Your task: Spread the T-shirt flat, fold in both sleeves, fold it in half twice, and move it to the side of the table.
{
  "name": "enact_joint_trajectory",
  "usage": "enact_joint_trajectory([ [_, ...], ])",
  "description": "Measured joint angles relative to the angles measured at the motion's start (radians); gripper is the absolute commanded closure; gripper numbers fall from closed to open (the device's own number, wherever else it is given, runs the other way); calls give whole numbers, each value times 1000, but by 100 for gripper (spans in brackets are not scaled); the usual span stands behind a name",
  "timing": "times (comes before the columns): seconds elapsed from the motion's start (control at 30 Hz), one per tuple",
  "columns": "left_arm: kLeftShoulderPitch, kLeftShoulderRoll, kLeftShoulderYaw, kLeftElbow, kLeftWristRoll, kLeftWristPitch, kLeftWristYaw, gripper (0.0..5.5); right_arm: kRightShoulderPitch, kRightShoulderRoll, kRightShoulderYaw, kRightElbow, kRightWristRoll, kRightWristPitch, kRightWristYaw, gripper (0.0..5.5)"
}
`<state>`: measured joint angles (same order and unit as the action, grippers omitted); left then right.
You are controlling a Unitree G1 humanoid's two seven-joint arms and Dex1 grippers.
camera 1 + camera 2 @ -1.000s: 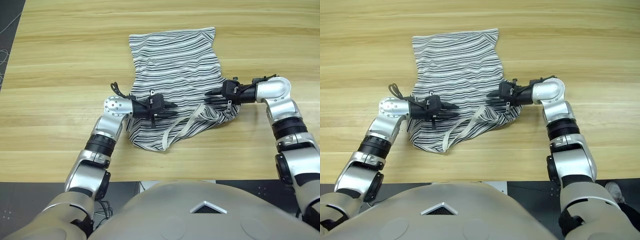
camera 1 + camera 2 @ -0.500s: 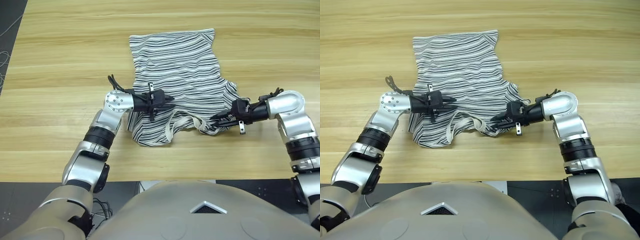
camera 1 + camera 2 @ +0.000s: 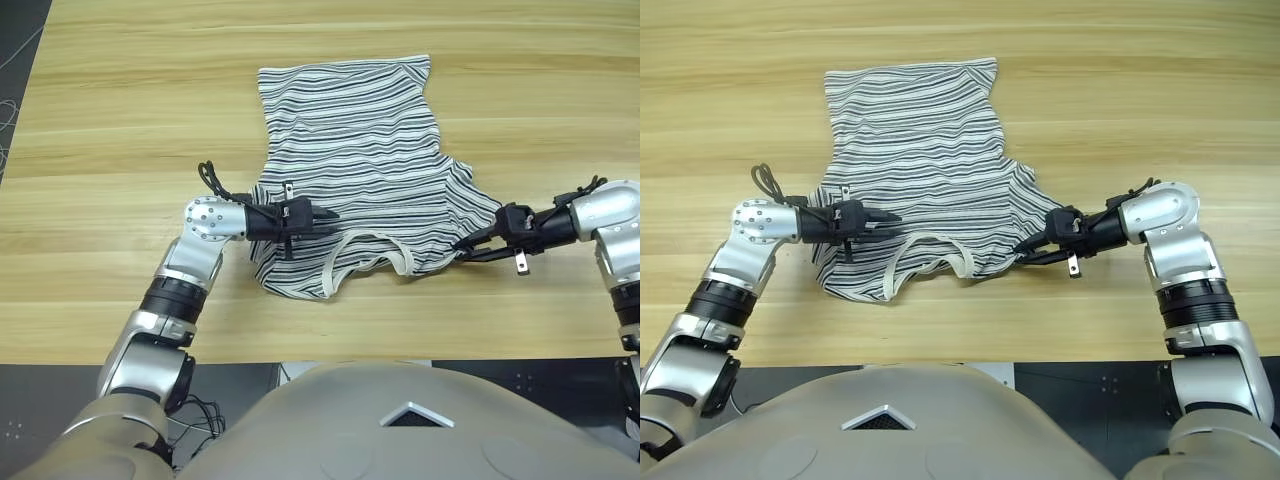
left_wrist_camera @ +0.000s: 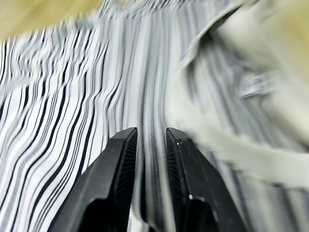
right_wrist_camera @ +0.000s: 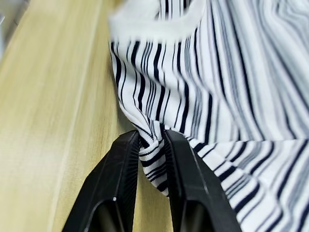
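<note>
T-shirt point(image 3: 350, 150) mid-table point(image 3: 120, 100), collar toward robot, rumpled | left gripper point(image 3: 333, 214) part open just over cloth beside collar, right gripper point(image 3: 462, 245) pinching shoulder edge | stage: spreading; sleeves, both halvings, move aside undone

One shirt point(image 3: 350, 130). One table point(image 3: 120, 100) under the shirt. Two grippers: left gripper point(image 3: 325, 216) on the shirt's near left part, right gripper point(image 3: 462, 246) at the shirt's near right corner.

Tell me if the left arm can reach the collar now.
Probably yes: the collar lies right beside the left gripper, nothing between; and it is part open, holding nothing.
</note>
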<state>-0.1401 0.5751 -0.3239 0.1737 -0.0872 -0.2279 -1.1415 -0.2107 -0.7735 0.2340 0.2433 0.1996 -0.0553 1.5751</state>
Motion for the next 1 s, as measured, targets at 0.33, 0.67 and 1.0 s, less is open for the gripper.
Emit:
enact_joint_trajectory([
  [0.33, 108, 188, 101, -328, -66, 148, -27, 439, -37, -121, -27, -149, 422, 253, -8, 457],
  [0.67, 117, 222, 90, -146, 37, 94, -10, 439, -89, 66, 36, 117, 53, 16, -222, 457],
  [1.0, 137, 259, 195, -160, -7, 70, -7, 439, -89, 79, 33, 170, -11, -39, -227, 457],
])
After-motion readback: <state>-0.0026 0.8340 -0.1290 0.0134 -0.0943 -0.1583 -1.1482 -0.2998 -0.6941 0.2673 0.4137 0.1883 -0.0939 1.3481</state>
